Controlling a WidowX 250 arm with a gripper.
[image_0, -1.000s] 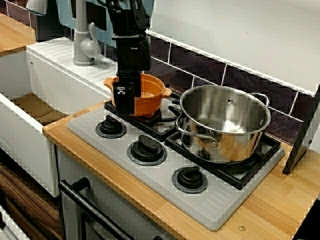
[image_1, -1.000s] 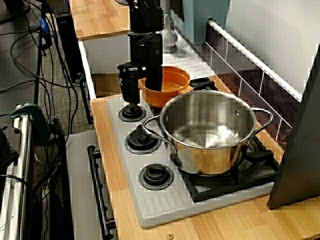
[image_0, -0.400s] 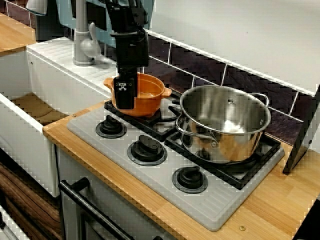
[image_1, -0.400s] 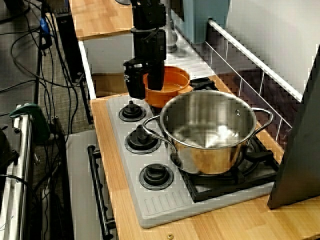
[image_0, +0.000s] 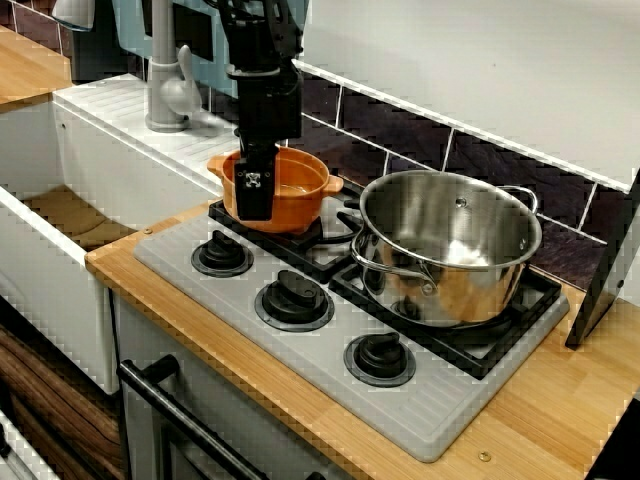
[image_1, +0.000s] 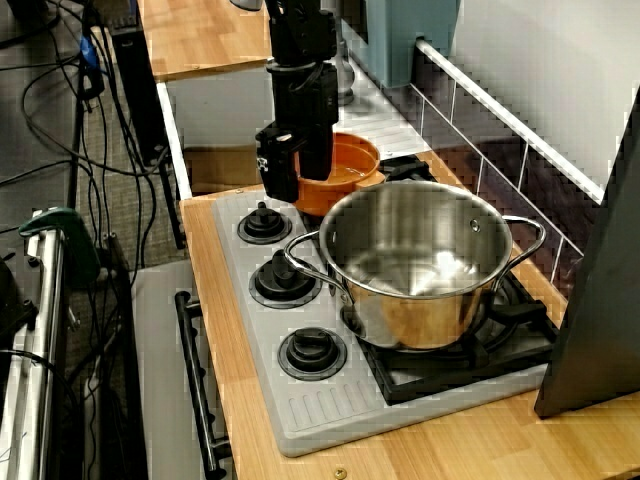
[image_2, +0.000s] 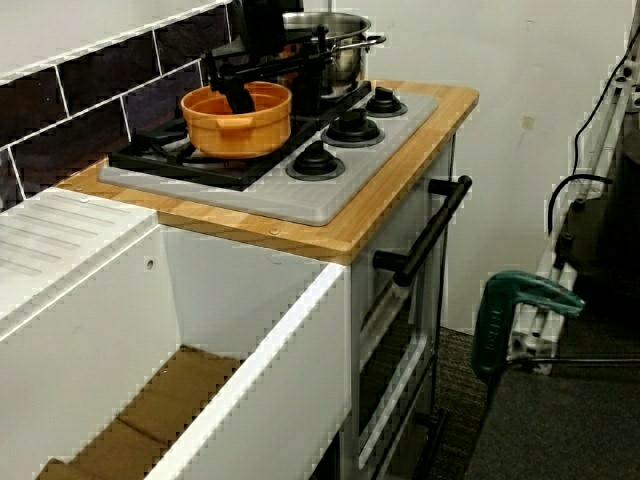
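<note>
The gripper (image_1: 294, 186) sits over the orange pot (image_1: 352, 163), its rim between the fingers, one inside and one outside. Whether they pinch it I cannot tell.

Counts: hob (image_0: 420, 410), 1. On the hob: orange pot (image_0: 295, 190), 1; stainless steel pot (image_0: 450, 250), 1. Along the hob's front edge: burner knobs (image_0: 294, 295), 3. Left of the hob: faucet (image_0: 165, 80), 1. Below the hob: oven door handle (image_2: 430, 230), 1.
</note>
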